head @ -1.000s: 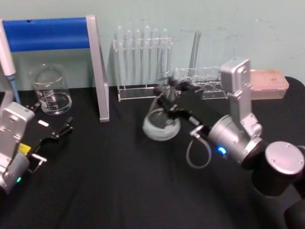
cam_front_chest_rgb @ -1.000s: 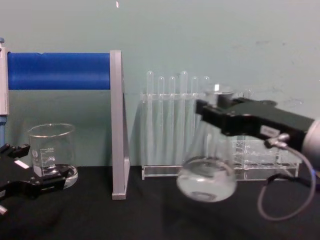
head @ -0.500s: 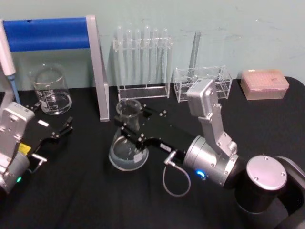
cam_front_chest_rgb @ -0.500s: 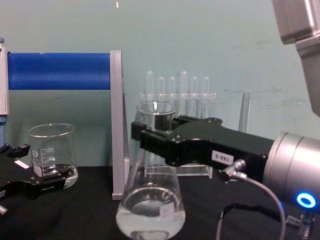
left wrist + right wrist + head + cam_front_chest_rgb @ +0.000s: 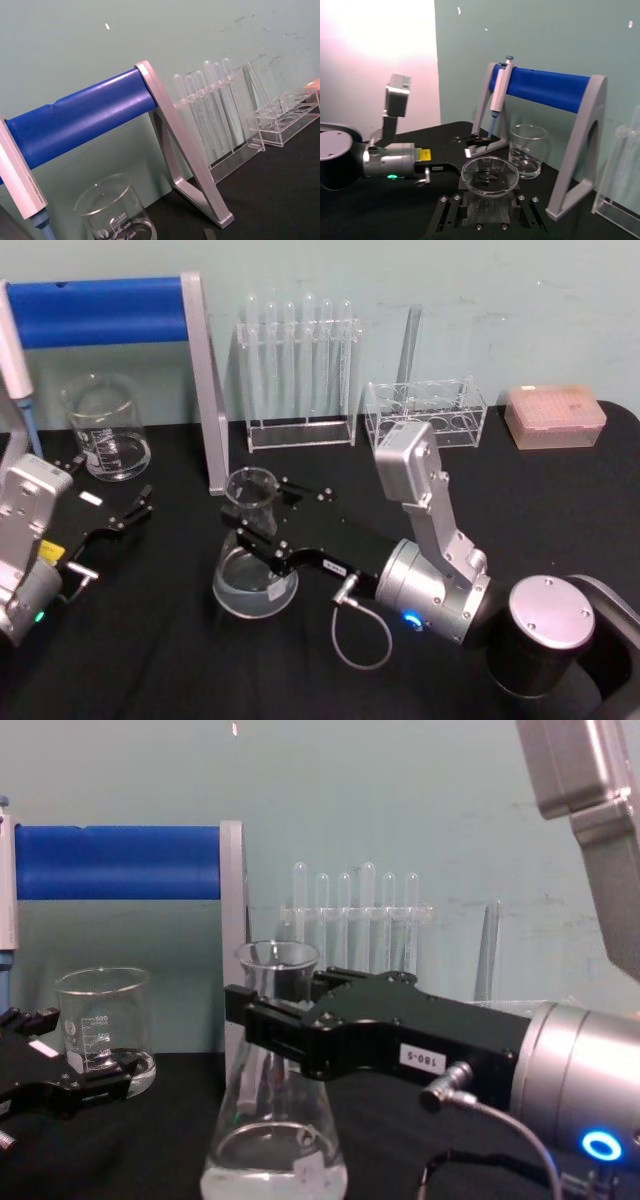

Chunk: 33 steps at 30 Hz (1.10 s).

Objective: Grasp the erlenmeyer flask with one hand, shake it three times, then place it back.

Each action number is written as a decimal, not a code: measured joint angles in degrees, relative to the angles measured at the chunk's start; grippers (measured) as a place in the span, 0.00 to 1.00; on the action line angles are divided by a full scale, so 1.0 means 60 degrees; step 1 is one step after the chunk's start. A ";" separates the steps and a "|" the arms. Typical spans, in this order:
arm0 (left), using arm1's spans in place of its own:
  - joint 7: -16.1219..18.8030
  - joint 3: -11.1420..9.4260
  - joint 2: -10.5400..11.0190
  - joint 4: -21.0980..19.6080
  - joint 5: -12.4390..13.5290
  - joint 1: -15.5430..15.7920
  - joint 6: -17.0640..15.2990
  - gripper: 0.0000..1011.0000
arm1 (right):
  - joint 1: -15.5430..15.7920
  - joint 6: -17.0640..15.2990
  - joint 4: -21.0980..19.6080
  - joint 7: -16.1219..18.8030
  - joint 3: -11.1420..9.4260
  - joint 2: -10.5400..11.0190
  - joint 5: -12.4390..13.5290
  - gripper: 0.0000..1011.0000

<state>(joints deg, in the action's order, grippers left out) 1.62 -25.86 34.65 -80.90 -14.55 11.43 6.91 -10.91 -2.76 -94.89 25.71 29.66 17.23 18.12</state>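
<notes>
The erlenmeyer flask (image 5: 255,582) is held upright over the middle of the black table, with a little clear liquid in its wide base. My right gripper (image 5: 258,530) is shut on its neck just below the flared rim. In the chest view the flask (image 5: 272,1150) is close and low, with the right gripper (image 5: 280,1020) clamped round the neck; I cannot tell whether the base touches the table. In the right wrist view the flask rim (image 5: 490,175) sits between the jaws of the right gripper (image 5: 489,210). My left gripper (image 5: 110,490) rests open at the table's left, also low at the left of the chest view (image 5: 70,1055).
A glass beaker (image 5: 105,430) stands at the back left under a blue-barred stand (image 5: 100,310), whose grey leg (image 5: 205,390) is just behind the flask. A pipette (image 5: 18,370) hangs at the far left. Test tube rack (image 5: 300,370), clear rack (image 5: 425,415) and pink box (image 5: 555,415) line the back.
The right gripper has carried the flask from near the test tube rack leftward, toward me and down. It was tilted a second ago and is now held upright. The left arm has not moved.
</notes>
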 joint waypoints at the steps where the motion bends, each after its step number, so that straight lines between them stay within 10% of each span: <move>1: 0.0000 0.0000 0.0000 0.0000 0.0000 -0.0001 0.0000 0.99 | -0.0039 0.0017 0.0065 -0.0085 -0.0019 -0.0003 -0.0001 0.45; 33: 0.0000 0.0000 0.0000 0.0000 0.0000 -0.0001 0.0000 0.99 | -0.0706 0.0353 0.1565 -0.2110 -0.2440 -0.0244 -0.0577 0.45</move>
<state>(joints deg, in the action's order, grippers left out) 1.62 -25.86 34.65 -80.90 -14.55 11.43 6.91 -15.14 -0.64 -85.50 13.04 15.02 15.77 14.65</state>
